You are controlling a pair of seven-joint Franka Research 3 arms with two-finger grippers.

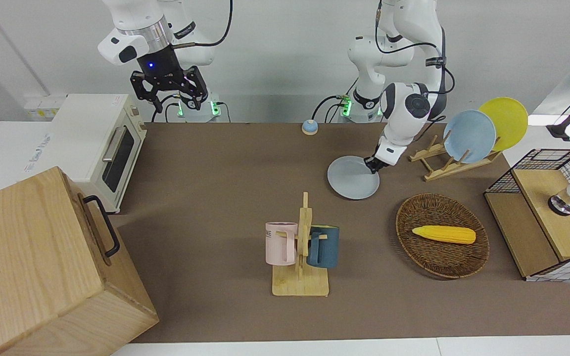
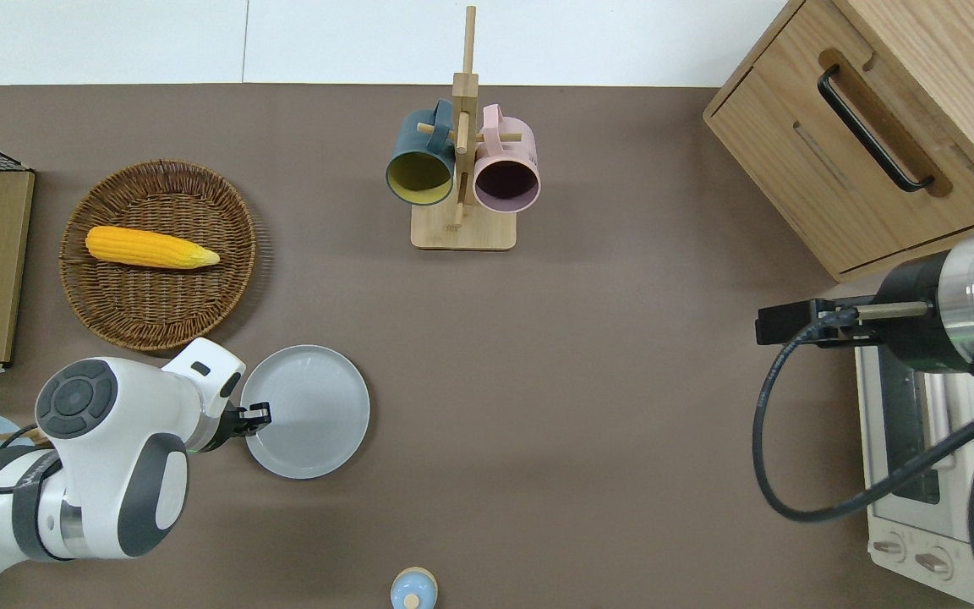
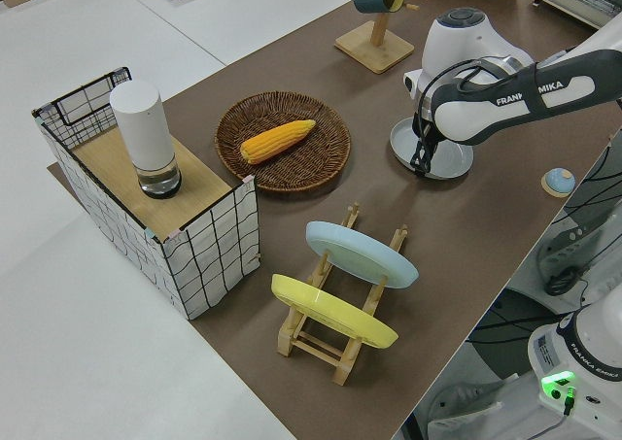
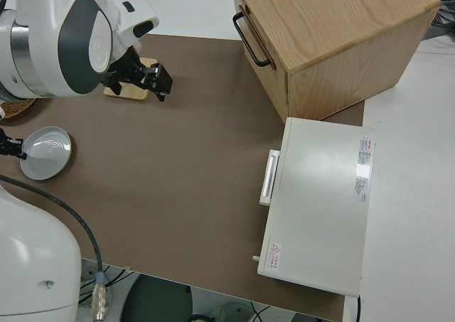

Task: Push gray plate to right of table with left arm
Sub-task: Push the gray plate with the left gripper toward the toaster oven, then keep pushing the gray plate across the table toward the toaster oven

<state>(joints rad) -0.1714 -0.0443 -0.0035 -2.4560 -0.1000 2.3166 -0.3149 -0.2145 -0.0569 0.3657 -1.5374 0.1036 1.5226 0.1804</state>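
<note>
— Overhead view, starting at the left arm's end: what's there?

— A wicker basket (image 2: 157,254) holding a corn cob (image 2: 151,248). Nearer to the robots, the left gripper (image 2: 255,415) is down at the rim of the gray plate (image 2: 308,411), which lies flat on the table (image 2: 588,440).

— Is it gripping the rim?

— It touches the edge toward the left arm's end; the jaws are pressed together.

— And further along?

— A mug rack (image 2: 462,178) stands farther from the robots than the plate. The right gripper (image 1: 168,88) is parked, jaws spread.
</note>
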